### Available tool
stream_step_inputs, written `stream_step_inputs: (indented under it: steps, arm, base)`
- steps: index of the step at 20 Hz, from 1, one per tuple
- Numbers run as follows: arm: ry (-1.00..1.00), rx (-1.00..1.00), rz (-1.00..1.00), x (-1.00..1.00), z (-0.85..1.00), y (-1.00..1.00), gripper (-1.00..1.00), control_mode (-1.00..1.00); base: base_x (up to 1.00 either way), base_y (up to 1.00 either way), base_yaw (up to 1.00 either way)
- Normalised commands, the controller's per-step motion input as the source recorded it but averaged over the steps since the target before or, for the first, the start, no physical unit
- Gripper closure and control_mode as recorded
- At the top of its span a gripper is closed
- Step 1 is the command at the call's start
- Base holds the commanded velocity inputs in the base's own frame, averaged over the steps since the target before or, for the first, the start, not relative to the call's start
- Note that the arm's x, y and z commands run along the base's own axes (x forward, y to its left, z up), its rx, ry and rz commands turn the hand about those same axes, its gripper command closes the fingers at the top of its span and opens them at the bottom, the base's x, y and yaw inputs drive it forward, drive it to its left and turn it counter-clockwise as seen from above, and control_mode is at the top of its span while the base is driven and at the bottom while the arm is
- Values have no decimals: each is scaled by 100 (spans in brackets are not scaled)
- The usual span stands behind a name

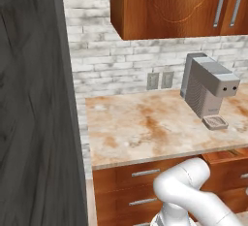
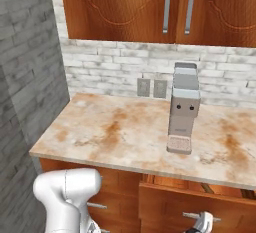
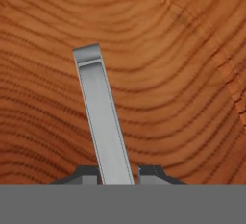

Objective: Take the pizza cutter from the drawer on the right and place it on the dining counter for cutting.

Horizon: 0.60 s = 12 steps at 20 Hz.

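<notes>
The gripper (image 3: pixel 118 172) has its two dark fingertips pressed in on a flat silver drawer handle (image 3: pixel 102 117), one tip on each side of the bar, jaws nearly together around it. In the hand view the handle runs from 6 o'clock up toward 11 o'clock across a reddish-brown wood drawer front (image 3: pixel 182 83) with strong curved grain.

From the right base view, the drawer (image 2: pixel 197 197) sits at 5 o'clock, just under the worktop edge, pulled out a little so a dark gap shows above its front; the gripper (image 2: pixel 202 223) is down at its handle near the bottom edge. The pizza cutter cannot be made out in that narrow gap.

Above runs the marbled worktop (image 2: pixel 115 132), beige with rust-brown blotches, backed by a white brick wall (image 2: pixel 110 67). A grey coffee machine (image 2: pixel 184 108) stands upright on it at about 2 o'clock from the picture's centre, with two wall sockets (image 2: pixel 151 88) on the brick just left of it. Wooden wall cabinets (image 2: pixel 125 7) with long vertical silver handles hang at 12 o'clock. A dark grey wall (image 1: pixel 34 104) fills the 9 o'clock side of the left base view, and the white arm (image 1: pixel 193 196) rises at 5 o'clock there, in front of more closed drawers (image 1: pixel 135 186).
</notes>
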Motion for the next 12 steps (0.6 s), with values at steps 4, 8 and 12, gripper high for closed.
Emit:
stream_step_inputs:
  steps: [4, 8, 12]
  arm:
    - [0, 0, 0, -82, -19, -37, 100, -100]
    - [0, 0, 0, -85, -21, -36, 100, -100]
    - [0, 0, 0, -87, -22, -35, 100, -100]
  base:
    - [0, 0, 0]
    - [0, 0, 0]
    - [0, 0, 0]
